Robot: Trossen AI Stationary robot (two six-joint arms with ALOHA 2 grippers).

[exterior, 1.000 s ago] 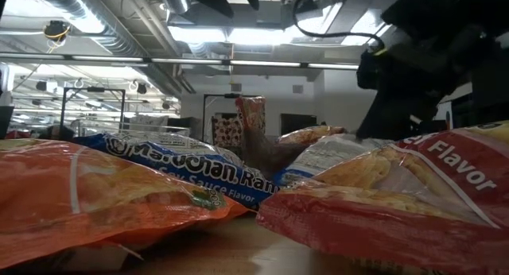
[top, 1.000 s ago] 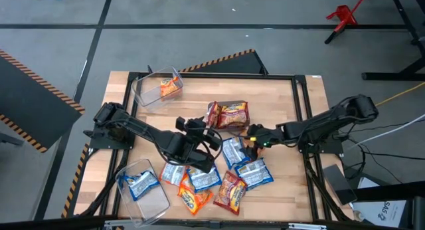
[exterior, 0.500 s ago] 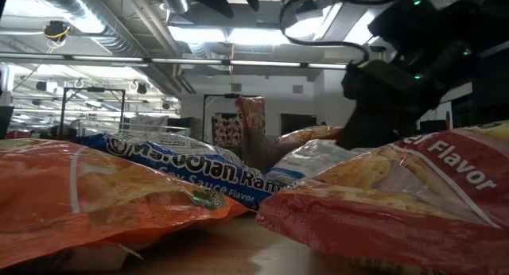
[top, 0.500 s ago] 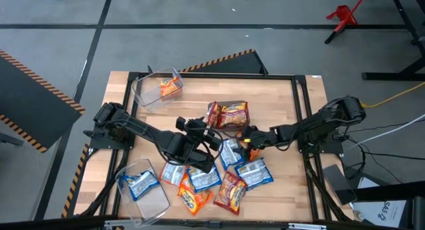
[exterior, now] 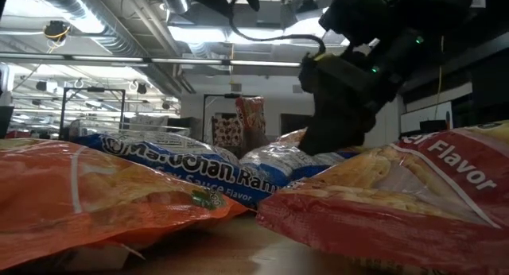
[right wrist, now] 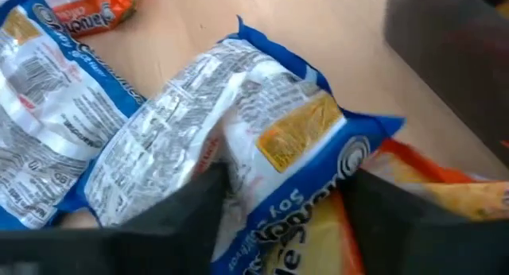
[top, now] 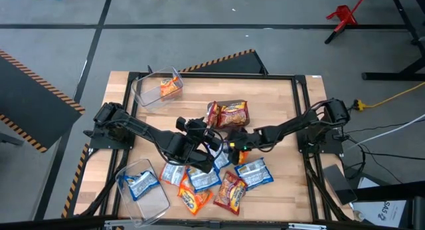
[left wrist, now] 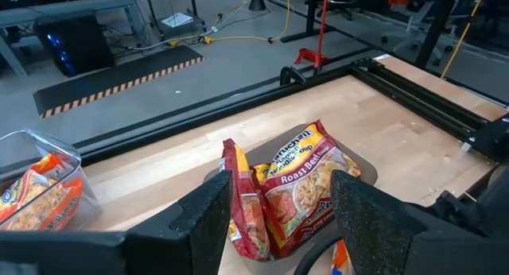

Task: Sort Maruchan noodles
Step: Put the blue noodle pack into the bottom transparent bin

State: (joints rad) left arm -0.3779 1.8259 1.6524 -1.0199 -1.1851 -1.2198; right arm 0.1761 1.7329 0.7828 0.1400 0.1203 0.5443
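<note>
Pick-up step: my right gripper [right wrist: 278, 219] straddles a blue-and-white packet [right wrist: 231, 132], seemingly mid-closure; left gripper [left wrist: 278, 219] open. Next, I lift.

A grey concrete floor [top: 219, 10] is seen around the wooden table [top: 279, 104]. Hazard-striped mats [top: 26, 90] are laid at nine and twelve o'clock. A red stand [top: 342, 16] is placed at one o'clock. Overhead, ceiling ducts [exterior: 87, 9] are lit by strip lights [exterior: 238, 35].

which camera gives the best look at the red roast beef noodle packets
The left wrist view: the roast beef packets sit centred, label readable, framed by the left gripper. The high view shows them small; the low view glimpses one upright far back and shows a red one large at front right; the right wrist view misses them.
</note>
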